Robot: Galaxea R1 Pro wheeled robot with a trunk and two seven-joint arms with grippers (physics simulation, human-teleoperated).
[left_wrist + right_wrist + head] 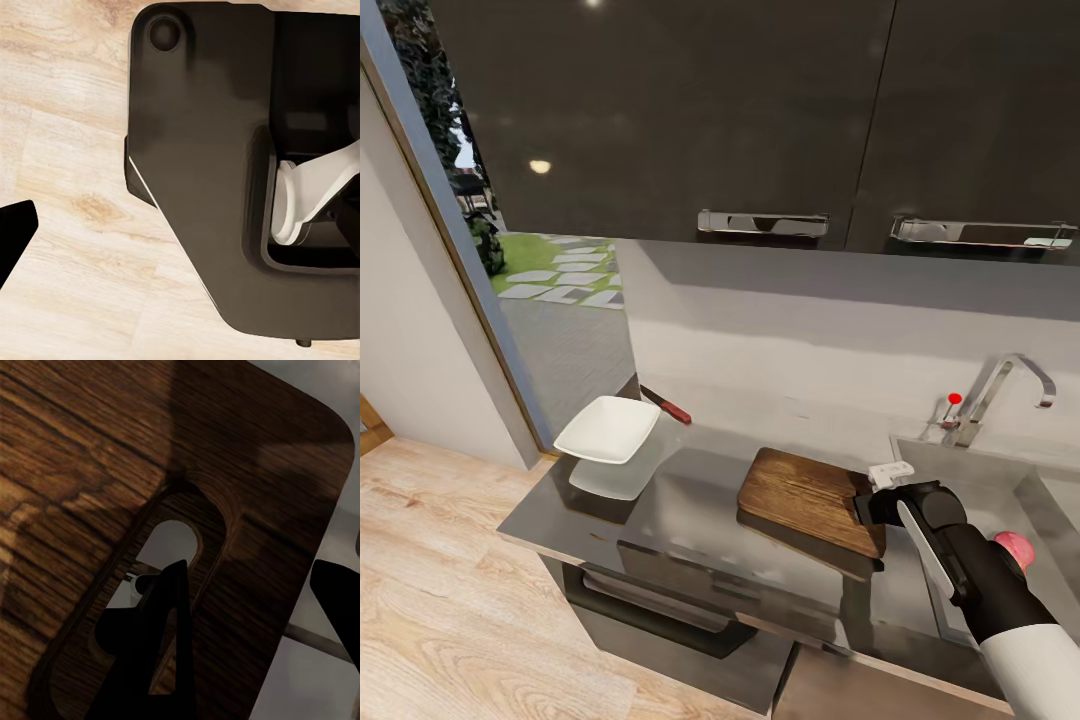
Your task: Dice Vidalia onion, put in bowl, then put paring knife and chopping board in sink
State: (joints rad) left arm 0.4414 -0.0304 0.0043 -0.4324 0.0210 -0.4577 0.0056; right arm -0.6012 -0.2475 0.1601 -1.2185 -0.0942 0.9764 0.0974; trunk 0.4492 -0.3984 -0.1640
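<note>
The right pincer (882,487) sits at the slot-handle end of the chopping board (810,497); one finger (161,660) passes through the slot and the other lies off the board's end, so its jaws straddle that end; whether they squeeze it I cannot tell; the board is just above the grey tabletop (690,500) beside the sink (1050,500); the white bowl (607,430) stands well apart with the paring knife (666,404) just behind it.

knife blade (652,396) behind bowl (607,428)
</note>
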